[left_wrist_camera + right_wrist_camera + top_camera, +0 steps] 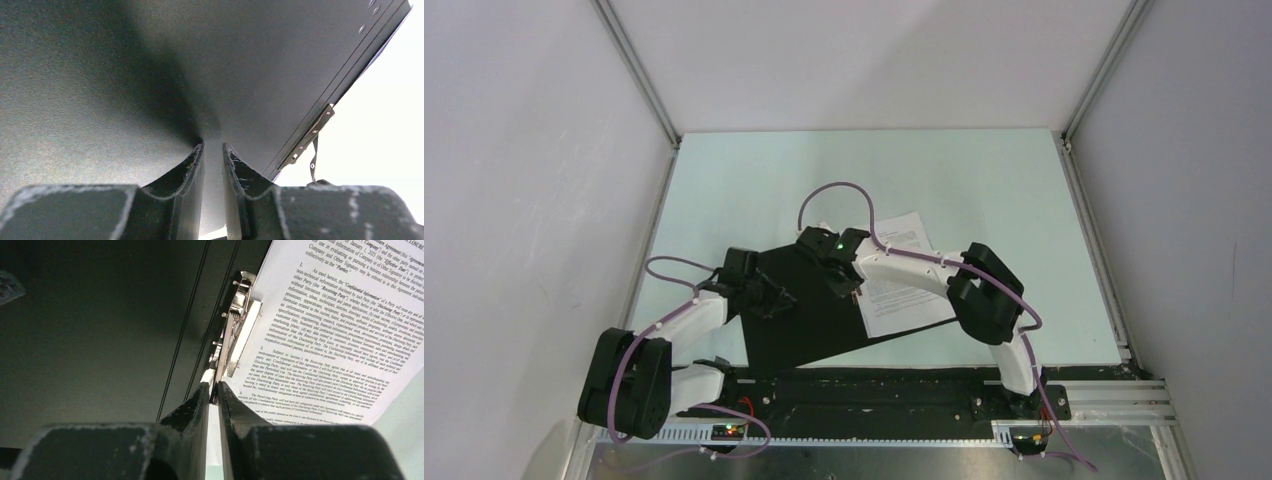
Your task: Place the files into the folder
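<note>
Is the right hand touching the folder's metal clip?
Touching. Right wrist view: the folder's metal clip sits pinched between the fingers of the right hand.

Surroundings as I see them.
I see a pale green table [984,180], plain white walls [874,60] behind and to both sides, aluminium rails [639,70] at the rear corners, and even light.

Place: robotics lab test cell | Walls: plain white panels [514,150] on three sides, held in aluminium frame rails [636,68] | Bench: pale green table [984,180] with a black mounting rail [874,400] along its near edge | Kit: left arm [686,320] and right arm [909,268] bolted there, purple cables [836,186] looped along them
</note>
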{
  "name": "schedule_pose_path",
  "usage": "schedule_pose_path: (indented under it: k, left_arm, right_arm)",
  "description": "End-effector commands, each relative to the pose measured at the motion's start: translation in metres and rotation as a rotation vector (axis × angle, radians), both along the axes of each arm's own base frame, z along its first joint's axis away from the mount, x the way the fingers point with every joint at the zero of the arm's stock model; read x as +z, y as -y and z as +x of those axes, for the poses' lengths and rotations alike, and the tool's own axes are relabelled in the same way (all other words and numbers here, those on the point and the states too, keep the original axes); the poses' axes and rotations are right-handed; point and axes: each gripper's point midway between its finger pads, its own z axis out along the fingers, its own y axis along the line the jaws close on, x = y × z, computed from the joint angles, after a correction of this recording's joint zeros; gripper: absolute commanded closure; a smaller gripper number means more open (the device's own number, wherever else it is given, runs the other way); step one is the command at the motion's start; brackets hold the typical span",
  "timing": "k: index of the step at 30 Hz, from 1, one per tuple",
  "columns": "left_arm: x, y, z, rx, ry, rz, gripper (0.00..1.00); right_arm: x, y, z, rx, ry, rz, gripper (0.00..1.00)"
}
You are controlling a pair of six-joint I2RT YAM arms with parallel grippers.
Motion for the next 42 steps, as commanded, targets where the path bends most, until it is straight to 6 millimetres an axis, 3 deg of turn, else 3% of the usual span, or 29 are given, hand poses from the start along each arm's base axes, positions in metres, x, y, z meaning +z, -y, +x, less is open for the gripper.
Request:
schedule_pose_path:
  k: [1, 20, 42]
  left_arm:
    - [-0.024, -0.024, -0.017, 0.067, -0.080, 0.095, 0.73]
    - [-0.036, -0.027, -0.024, 0.100, -0.139, 0.102, 0.73]
    - [-0.037, -0.029, -0.025, 0.114, -0.139, 0.099, 0.73]
  right_arm:
    - [0.006, 0.017, -0.010, -0.021, -0.003, -0.022, 0.84]
    - [-0.022, 0.042, -0.027, -0.075, -0.048, -0.038, 1.00]
    - [-0.053, 0.062, -0.032, -0.117, -0.118, -0.055, 1.00]
